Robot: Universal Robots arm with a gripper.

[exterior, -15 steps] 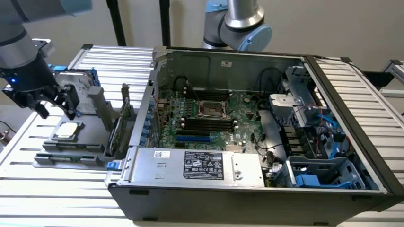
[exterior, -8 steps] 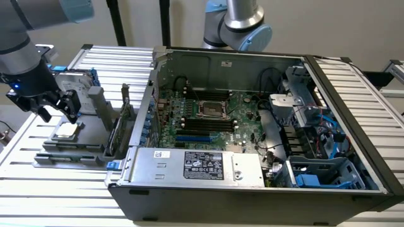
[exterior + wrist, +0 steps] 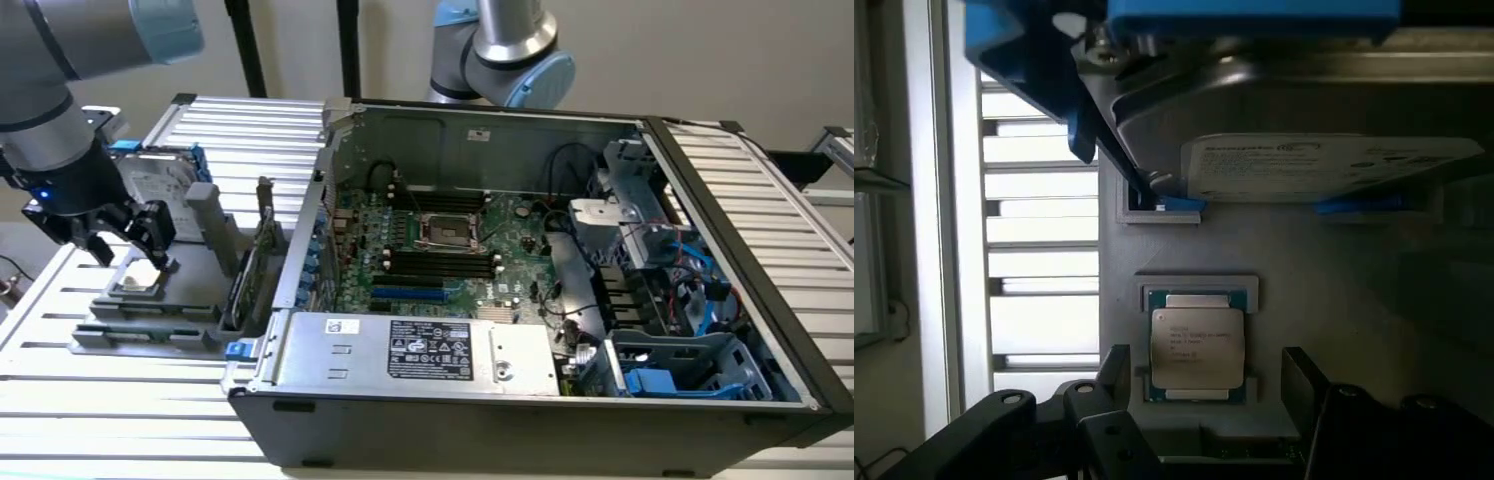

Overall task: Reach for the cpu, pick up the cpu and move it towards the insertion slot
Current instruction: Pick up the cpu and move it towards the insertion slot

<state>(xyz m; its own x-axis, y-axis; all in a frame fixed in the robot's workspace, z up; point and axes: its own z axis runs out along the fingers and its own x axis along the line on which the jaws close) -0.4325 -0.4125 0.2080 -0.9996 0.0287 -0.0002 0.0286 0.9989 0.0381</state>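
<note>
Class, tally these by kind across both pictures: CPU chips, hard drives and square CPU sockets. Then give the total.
cpu: 1
hard drive: 1
insertion slot: 1
Total: 3

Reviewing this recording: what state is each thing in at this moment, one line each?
gripper: open, fingers either side of the cpu, not closed on it.
cpu: lying flat in the grey holder, metal top up, not gripped.
hard drive: standing on edge in the same holder.
insertion slot: no chip in it, dark centre showing.
computer case: lying on its side, panel off, inside exposed.
</note>
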